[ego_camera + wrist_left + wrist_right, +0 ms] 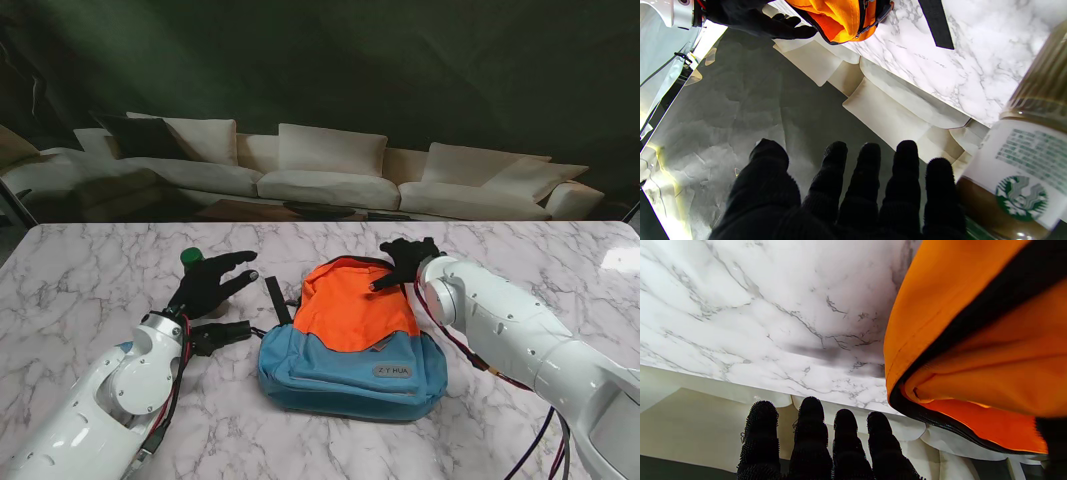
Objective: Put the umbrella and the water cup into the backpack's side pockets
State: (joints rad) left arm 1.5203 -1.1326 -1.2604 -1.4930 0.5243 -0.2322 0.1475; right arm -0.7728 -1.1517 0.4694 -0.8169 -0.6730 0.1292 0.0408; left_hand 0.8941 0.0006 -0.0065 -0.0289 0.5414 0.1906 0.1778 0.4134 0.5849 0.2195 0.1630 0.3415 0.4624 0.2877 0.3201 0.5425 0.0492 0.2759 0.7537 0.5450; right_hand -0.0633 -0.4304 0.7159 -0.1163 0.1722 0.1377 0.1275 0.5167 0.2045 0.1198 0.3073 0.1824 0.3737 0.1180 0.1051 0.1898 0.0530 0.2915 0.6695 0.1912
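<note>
Left wrist view: only here the water cup [1020, 160] shows its brown body and white, green-logo label.
Stand view: just its green cap, left of the backpack [352, 335].
Left hand [212, 285]: fingers spread, empty, beside the cup.
Right hand [405, 262]: open, at the backpack's far right corner.

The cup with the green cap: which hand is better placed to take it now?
The left hand. Its fingers are spread right beside the cup, on the left of the backpack. The right hand is at the backpack's far right corner, with the backpack between it and the cup.
</note>
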